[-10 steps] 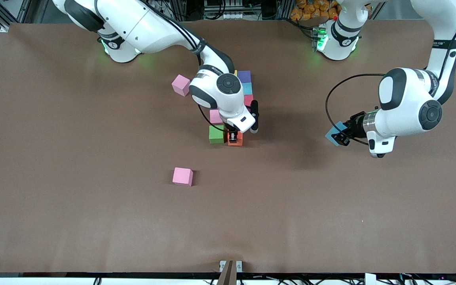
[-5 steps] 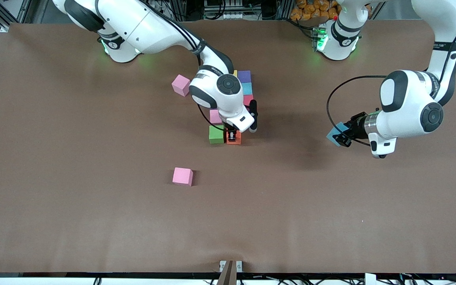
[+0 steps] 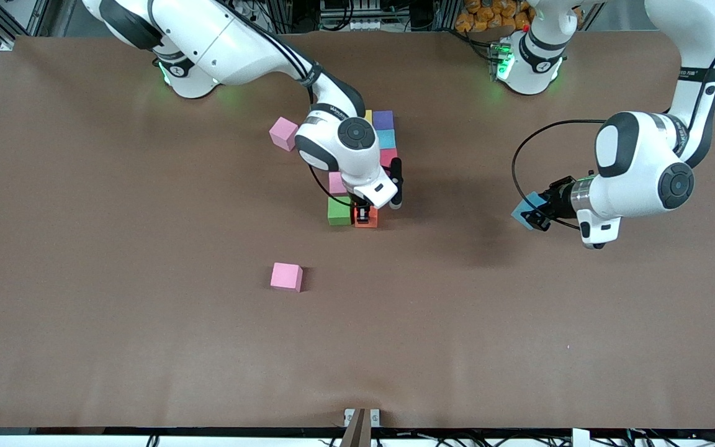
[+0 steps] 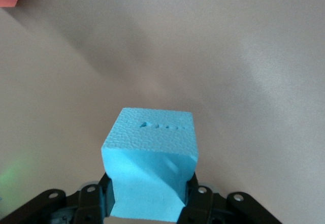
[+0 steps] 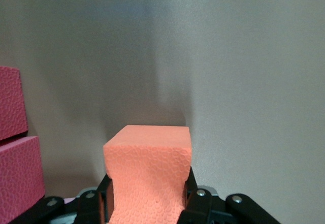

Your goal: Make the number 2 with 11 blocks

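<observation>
Front view showed, nearest the camera, a lone pink block (image 3: pixel 286 276) on the bare table (image 3: pixel 146 347). Farther back stood the unfinished number 2 (image 3: pixel 364 167), a cluster of blocks near the table's middle: a green block (image 3: pixel 338 210) at its near edge, with pink, red, light blue, purple and a sliver of yellow farther on, much of it hidden under the right arm. The right gripper (image 3: pixel 365 215) was clenched on an orange block (image 3: pixel 367 217) just beside the green one; whether it rested on the table was unclear. Right wrist view showed that orange block (image 5: pixel 147 176) squeezed between the fingers, with two red faces beside it. Toward the left arm's end, the left gripper (image 3: pixel 534 214) hung over bare table grasping a light blue block (image 3: pixel 524 210), whose dented face only the left wrist view (image 4: pixel 150 168) revealed. Farthest, another pink block (image 3: pixel 283 133) lay apart from the cluster.
</observation>
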Robot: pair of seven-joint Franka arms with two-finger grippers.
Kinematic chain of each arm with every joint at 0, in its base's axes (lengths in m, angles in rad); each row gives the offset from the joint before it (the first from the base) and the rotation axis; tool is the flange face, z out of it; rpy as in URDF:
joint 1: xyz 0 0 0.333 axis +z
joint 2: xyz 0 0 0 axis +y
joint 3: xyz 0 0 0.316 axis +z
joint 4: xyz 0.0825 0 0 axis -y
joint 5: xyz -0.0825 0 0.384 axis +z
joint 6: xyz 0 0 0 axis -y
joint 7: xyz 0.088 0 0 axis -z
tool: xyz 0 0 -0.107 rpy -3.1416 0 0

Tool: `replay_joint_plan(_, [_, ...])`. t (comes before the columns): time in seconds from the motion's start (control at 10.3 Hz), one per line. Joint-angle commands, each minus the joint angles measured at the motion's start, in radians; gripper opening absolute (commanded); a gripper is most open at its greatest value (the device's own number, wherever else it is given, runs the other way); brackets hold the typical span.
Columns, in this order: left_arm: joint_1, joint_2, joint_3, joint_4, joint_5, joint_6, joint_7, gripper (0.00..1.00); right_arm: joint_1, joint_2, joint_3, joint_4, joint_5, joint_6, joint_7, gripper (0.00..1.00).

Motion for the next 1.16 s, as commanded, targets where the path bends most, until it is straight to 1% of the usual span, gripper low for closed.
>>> replay_joint_plan(0.0, [0.016, 0.007, -0.006, 0.016, -0.026, -0.017, -0.016, 0.28, -0.027, -0.034, 0.017, -0.056, -0.017, 0.023, -0.005, 0.45])
replay_joint_plan(0.68, [0.016, 0.018, -0.006, 0.018, -0.031, -0.017, -0.018, 0.28, -0.028, -0.05, 0.024, -0.059, -0.014, 0.008, -0.014, 0.45])
replay_joint_plan(0.87, [0.012, 0.019, -0.006, 0.018, -0.032, -0.017, -0.018, 0.29, -0.035, -0.064, 0.026, -0.078, -0.012, 0.003, -0.014, 0.45])
replay_joint_plan(1.07, [0.007, 0.018, -0.008, 0.018, -0.066, -0.015, -0.021, 0.29, -0.036, -0.066, 0.027, -0.084, -0.011, 0.005, -0.018, 0.45])
